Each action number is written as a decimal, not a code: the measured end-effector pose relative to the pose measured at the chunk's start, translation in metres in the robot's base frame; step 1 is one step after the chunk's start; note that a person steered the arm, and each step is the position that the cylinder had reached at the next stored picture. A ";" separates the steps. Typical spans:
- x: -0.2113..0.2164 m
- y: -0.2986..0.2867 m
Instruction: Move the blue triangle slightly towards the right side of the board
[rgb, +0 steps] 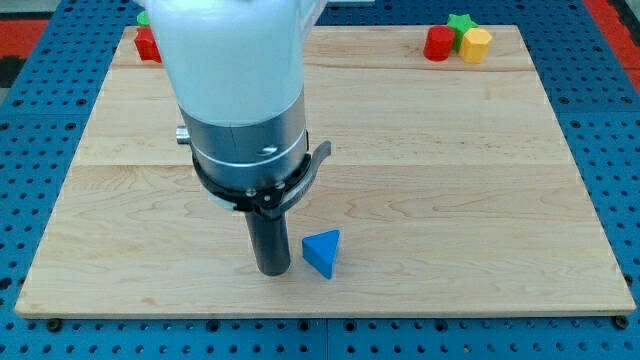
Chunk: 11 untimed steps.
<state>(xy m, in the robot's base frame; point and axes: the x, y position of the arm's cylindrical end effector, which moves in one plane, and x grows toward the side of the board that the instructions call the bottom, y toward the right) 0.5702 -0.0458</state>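
There was only the one camera view. It showed six blocks in all: one blue triangle (322, 252), two red blocks, one yellow block, one green star and another green block. One red block (438, 43), rounded in outline, sat at the view's top right, touching the yellow block (476, 44), with the green star (460, 22) just behind the pair. The other red block (148, 43) showed for the most part at the view's top left, its right side hidden by the arm, with a scrap of green just above it; its shape could not be made out.

The surface (450, 180) was a pale wooden board with the grain running across the view. It lay on a blue perforated base (610, 130), and a strip of red showed at the view's top corners.

The blue triangle lay near the view's bottom edge of the surface, a little left of centre. One corner pointed toward the view's top right and another toward the view's bottom; its long axis ran roughly up and down the view, slightly tilted.

The end effector was a plain rod with nothing to spread or pinch. My tip (273, 270) stood on the surface just beside the blue triangle, on the view's left of it; whether they touched could not be told. The arm's white and metal body filled the view's upper left.
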 end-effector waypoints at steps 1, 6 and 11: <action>-0.001 0.080; -0.018 0.164; -0.063 0.127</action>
<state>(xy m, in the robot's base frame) 0.5075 0.0808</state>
